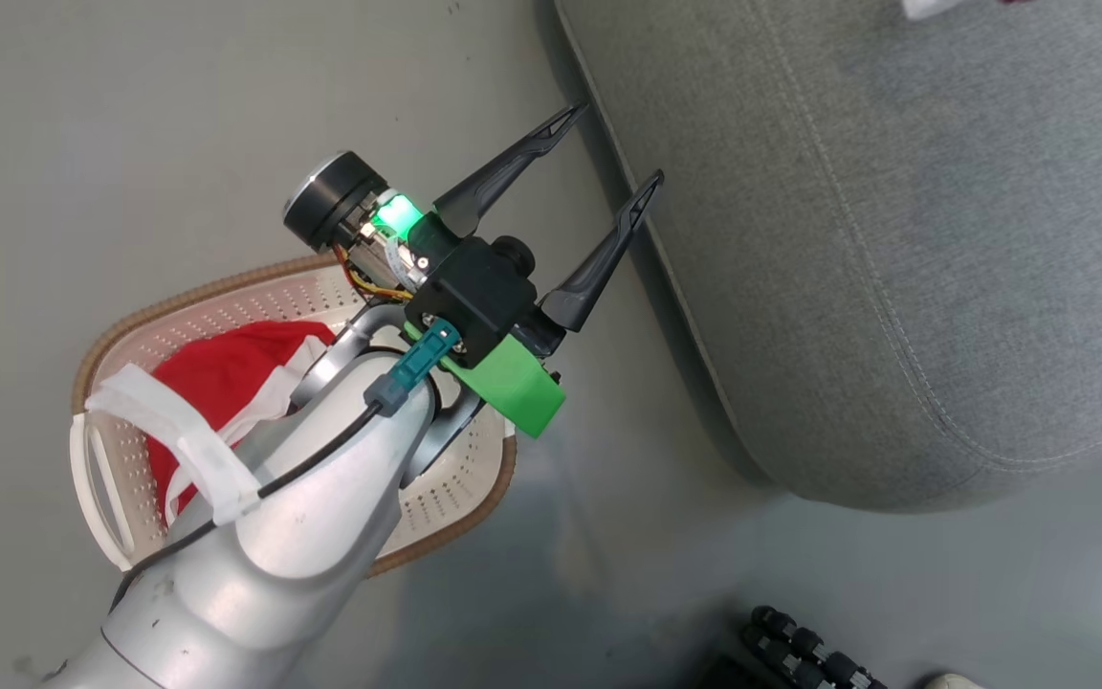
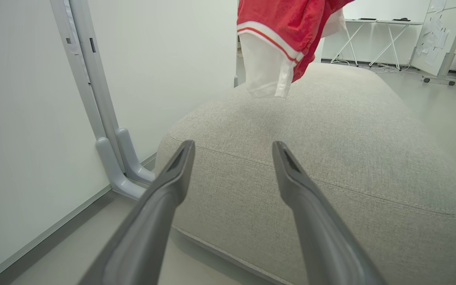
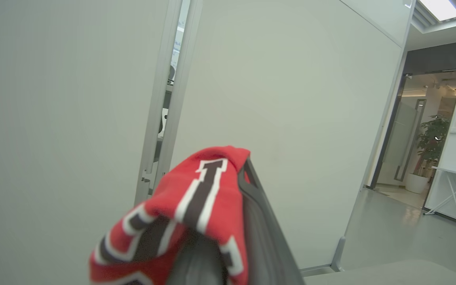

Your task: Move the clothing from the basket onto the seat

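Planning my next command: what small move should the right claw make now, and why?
Probably lower the right claw toward the seat before opening: it is shut on the jersey, which hangs over the seat, seemingly clear of it.

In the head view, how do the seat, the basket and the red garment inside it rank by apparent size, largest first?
1. seat
2. basket
3. red garment
The left arm covers part of the last two, but the order holds.

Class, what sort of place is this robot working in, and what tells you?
Probably an open office or lab: white partition panels, trestle-leg tables, a potted plant.
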### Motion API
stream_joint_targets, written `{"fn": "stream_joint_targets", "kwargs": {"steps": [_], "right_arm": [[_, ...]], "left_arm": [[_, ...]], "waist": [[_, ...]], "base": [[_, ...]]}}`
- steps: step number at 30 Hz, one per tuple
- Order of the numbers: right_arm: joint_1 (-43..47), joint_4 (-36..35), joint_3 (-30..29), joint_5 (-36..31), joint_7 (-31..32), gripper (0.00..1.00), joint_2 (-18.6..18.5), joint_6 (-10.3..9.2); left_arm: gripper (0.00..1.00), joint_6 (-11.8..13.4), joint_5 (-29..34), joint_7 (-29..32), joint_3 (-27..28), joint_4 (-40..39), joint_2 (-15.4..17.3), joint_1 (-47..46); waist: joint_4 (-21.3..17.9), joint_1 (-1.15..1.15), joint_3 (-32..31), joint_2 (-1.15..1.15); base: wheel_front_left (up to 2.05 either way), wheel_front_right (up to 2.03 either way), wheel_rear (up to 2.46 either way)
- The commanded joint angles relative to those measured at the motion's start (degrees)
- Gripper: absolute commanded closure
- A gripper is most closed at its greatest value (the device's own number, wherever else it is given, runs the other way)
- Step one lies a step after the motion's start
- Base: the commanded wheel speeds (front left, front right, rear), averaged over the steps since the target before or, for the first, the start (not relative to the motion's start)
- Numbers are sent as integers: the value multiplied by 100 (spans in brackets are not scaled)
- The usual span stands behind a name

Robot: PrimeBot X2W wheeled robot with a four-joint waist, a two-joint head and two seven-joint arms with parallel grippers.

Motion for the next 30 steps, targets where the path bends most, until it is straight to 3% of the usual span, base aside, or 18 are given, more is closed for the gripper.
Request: {"fn": "stream_joint_targets", "kwargs": {"steps": [1, 8, 14, 23, 30], "right_arm": [[-245, 82, -110, -25, -3, 100, -163, -4], [-1058, 602, -541, -61, -3, 100, -791, -4], [-1293, 1424, -486, -35, -2, 100, -1001, -4], [-1056, 2504, -445, -111, -2, 100, -711, -4], [-559, 2933, -410, -106, -3, 100, -429, -4]], "left_arm": [[0, -9, 35, -9, -15, -19, 38, -145], [0, -5, 84, -18, -70, -51, 26, -349], [0, 30, 84, -17, -56, -71, 115, -409], [0, 47, 81, 7, -102, -107, 162, -492], [0, 89, 9, -33, -92, -64, 138, -485]], "waist": [[138, 0, 473, 0], [227, 0, 813, 0], [246, 0, 997, 0], [328, 0, 1186, 0], [369, 0, 1137, 0]], "base": [[0, 0, 0], [0, 0, 0], [0, 0, 0], [0, 0, 0], [0, 0, 0]]}}
